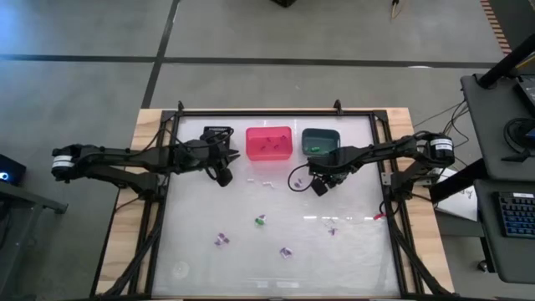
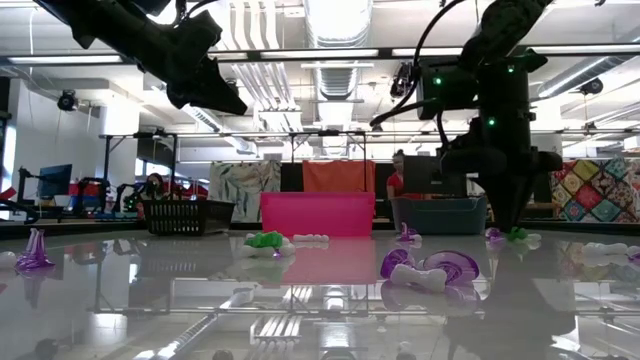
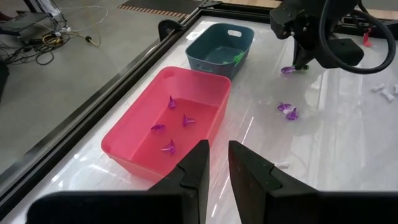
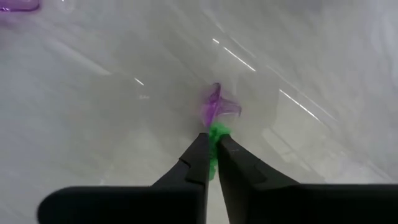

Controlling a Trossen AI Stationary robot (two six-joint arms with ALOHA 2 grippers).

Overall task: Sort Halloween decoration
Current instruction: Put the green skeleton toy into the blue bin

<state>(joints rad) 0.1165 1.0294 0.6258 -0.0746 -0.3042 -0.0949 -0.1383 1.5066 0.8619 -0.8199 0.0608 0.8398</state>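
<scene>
A green trinket [image 4: 216,134] is pinched between the tips of the right gripper [image 4: 212,144], low over the surface [image 1: 351,251], with a purple trinket [image 4: 217,104] touching it just ahead. The teal bin [image 1: 320,140] lies close behind that gripper. The left gripper [image 3: 216,163], fingers slightly apart and empty, waits by the pink bin [image 3: 134,140].
</scene>
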